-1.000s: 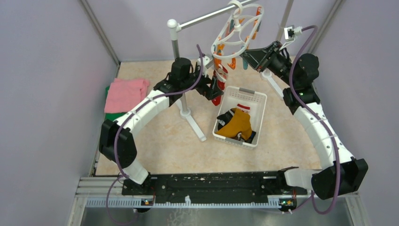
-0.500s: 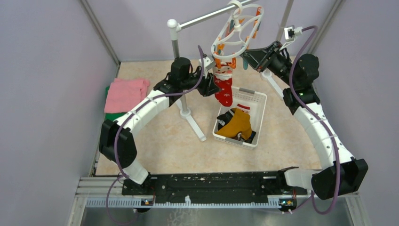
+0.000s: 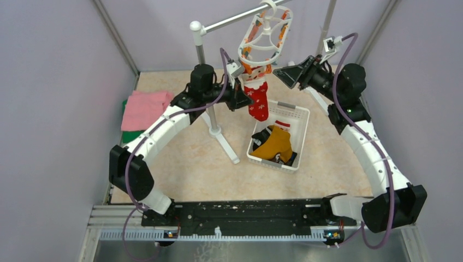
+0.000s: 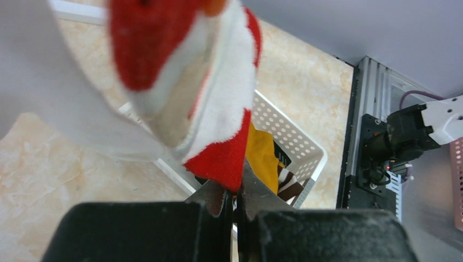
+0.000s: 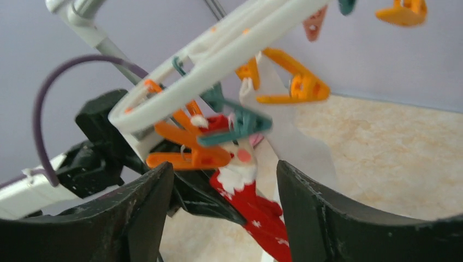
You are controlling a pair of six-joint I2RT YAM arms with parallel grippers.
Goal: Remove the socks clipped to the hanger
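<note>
The white oval hanger (image 3: 266,33) hangs from the rack bar, its ring (image 5: 218,54) carrying orange and teal clips. A red sock with white dots (image 3: 257,99) dangles under orange clips. My left gripper (image 3: 240,99) is shut on this sock's red edge (image 4: 221,158), the jaws pinched together (image 4: 236,199). My right gripper (image 3: 281,73) stands open just right of the hanger, with the sock (image 5: 256,213) showing between its fingers (image 5: 224,169) but untouched. Mustard (image 3: 273,144) and black socks lie in the basket.
The white perforated basket (image 3: 297,117) sits under the hanger, right of the grey-and-white pole rack (image 3: 203,60) and its foot (image 3: 225,143). A folded pink cloth (image 3: 144,108) on a green one (image 3: 130,134) lies at the left wall. Purple walls close three sides.
My left gripper shut on the red dotted sock. My right gripper opened, let go at the hanger and moved down slightly. The hanger swung left and up.
</note>
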